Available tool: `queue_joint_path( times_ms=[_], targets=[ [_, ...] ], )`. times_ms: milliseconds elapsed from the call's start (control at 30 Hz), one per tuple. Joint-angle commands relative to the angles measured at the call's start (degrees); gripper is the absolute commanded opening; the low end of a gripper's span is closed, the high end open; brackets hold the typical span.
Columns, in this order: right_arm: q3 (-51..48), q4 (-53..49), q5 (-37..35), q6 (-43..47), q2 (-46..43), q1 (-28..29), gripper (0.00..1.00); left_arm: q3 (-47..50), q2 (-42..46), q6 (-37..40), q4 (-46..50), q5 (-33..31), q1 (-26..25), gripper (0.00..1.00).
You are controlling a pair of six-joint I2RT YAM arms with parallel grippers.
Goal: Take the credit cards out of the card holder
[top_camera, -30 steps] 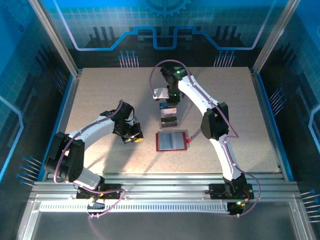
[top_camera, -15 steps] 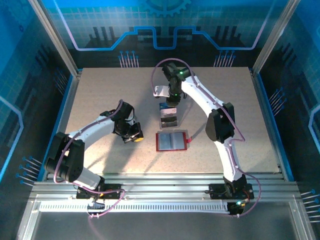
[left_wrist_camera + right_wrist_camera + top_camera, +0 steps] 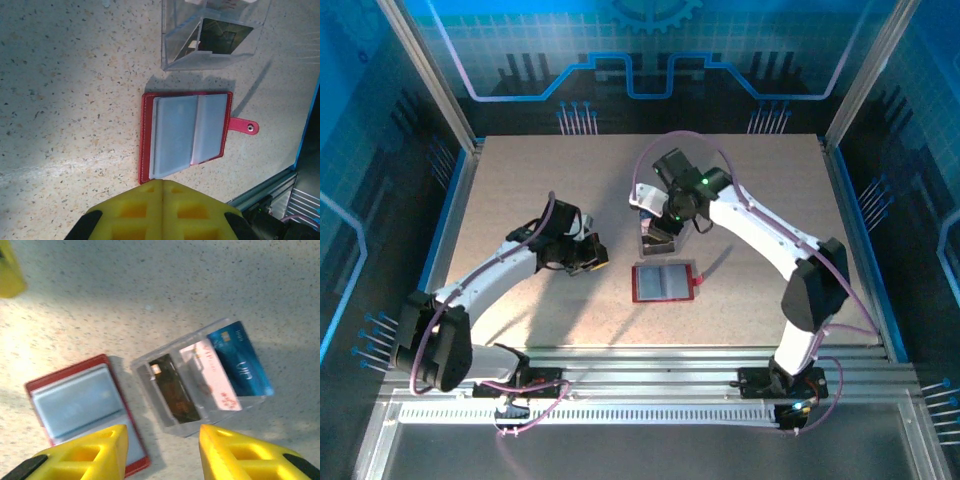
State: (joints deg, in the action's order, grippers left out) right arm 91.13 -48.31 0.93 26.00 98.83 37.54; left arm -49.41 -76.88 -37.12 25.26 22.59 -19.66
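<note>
Our left tool (image 3: 162, 184) is hovering closed left of the open card holder (image 3: 186, 132); our right tool (image 3: 162, 435) is hovering open over credit cards (image 3: 240, 362) in a clear tray (image 3: 145, 374).

Right fingers (image 3: 95, 450) partly hide the card holder (image 3: 75, 405).

The top camera is looking down from above and behind my bases, taking in the whole table (image 3: 500, 200) from afar. My left wrist camera is facing down from close by, past its yellow fingers (image 3: 130, 217), at the holder (image 3: 186, 135) and tray (image 3: 172, 45). My right wrist camera is viewing that same pair from another angle, equally near.
</note>
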Motion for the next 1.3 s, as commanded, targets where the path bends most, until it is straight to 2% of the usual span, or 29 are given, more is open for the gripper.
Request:
queue_joint_path(
  times_ms=[0,200,467,867,1000,1167,1267],
  targets=[
    [-4.8,4.8,1.9,-9.4,-5.4,1.3,0.42,0.6,1.9,-0.1,-2.0,3.3,-0.9,0.04],
    [-9.6,5.9,1.7,-13.3,-10.4,2.6,0.42,-2.8,3.2,1.1,1.2,2.5,-2.6,0.05],
    [-15.6,10.9,2.0,-15.4,-14.0,3.4,0.42,-7.3,-0.3,2.2,1.6,3.1,-3.0,0.05],
    [-15.4,11.2,1.9,-15.4,-15.4,3.7,0.42,-8.4,-4.4,-0.4,-3.5,2.5,-3.5,0.04],
    [-16.4,11.6,2.3,-17.9,-15.8,3.9,0.42,-10.4,-6.2,-1.0,-1.4,1.1,-3.5,0.04],
    [-19.5,13.2,3.6,-21.0,-16.3,5.2,0.42,-8.9,-7.0,-2.1,-1.7,-0.4,-3.5,0.02],
    [-20.7,13.1,4.8,-23.3,-16.3,6.6,0.42,-5.3,-6.8,-5.2,-6.1,-0.5,-3.7,0.02]
  ],
)
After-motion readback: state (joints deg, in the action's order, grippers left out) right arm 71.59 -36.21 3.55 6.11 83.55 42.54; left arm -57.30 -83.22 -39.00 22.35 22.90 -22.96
